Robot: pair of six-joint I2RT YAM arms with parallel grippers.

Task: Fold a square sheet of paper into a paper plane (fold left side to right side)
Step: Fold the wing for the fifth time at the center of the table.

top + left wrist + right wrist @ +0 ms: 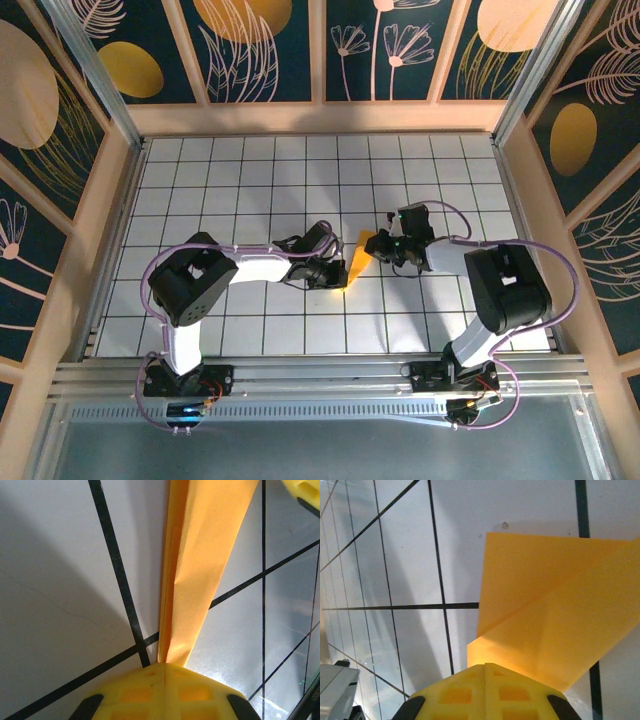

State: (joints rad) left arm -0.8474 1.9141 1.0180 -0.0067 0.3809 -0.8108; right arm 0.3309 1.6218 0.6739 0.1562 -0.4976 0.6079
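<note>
On the tiled table [250, 180], two closed sets of jaws pinch one folded paper sheet [358, 262].

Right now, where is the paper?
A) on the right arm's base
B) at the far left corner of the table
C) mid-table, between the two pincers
C: the paper sits in the middle of the table, with the left pincer at its near end and the right pincer at its far end.

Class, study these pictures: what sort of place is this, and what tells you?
Probably a robot lab cell: two arms bolted beside a white gridded table, patterned panels boxing it in, orange paper between them.
</note>
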